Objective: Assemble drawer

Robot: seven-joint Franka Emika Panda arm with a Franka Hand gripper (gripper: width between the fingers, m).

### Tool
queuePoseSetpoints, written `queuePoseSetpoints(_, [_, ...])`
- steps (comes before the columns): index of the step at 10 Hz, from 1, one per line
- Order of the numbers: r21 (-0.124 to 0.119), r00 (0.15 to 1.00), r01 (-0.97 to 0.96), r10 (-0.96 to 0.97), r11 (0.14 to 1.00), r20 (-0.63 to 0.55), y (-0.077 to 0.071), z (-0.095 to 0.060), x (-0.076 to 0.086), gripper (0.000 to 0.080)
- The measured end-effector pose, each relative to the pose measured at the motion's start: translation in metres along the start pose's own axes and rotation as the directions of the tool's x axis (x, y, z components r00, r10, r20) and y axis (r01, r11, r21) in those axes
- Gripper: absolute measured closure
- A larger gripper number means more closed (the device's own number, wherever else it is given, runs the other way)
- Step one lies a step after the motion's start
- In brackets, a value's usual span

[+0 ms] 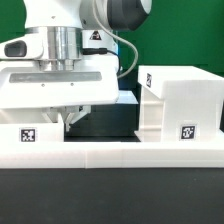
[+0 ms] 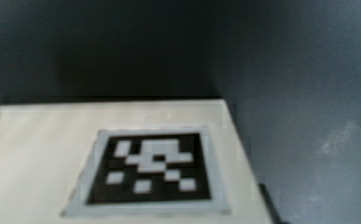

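Note:
The drawer's large white housing (image 1: 178,104) stands at the exterior view's right, with square tags on its side and front. My gripper (image 1: 67,116) hangs low to the housing's left, just behind the long low white wall (image 1: 110,152). Its fingertips are light and partly hidden by the wall, so I cannot tell their gap or whether they hold anything. The wrist view shows a flat white surface (image 2: 44,140) with a black-and-white tag (image 2: 150,166) close below the camera. I cannot tell which part it belongs to. No fingers show there. The white tray is in view at the exterior view's left.
The low white wall runs across the front and the tray behind it carries a tag (image 1: 27,135) at the exterior view's left. Dark table (image 2: 292,90) lies beside the tagged white surface. A green backdrop (image 1: 185,35) stands behind the scene.

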State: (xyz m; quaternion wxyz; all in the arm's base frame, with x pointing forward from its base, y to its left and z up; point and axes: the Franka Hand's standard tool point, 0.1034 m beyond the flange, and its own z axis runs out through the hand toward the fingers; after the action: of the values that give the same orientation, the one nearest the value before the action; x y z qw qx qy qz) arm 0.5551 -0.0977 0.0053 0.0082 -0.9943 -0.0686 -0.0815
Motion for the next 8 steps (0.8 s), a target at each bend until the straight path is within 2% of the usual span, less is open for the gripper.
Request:
queuePoseSetpoints(5, [0.000, 1.000, 0.000, 0.000, 1.000, 0.000, 0.0000, 0.0000, 0.0000, 0.0758])
queuePoseSetpoints(7, [0.034, 0.996, 0.081, -0.082, 0.996, 0.027, -0.0007, -0.0074, -0.0045, 0.0758])
queuePoseSetpoints(8, [0.033, 0.996, 0.085, -0.086, 0.996, 0.026, -0.0013, -0.0098, -0.0069, 0.0758])
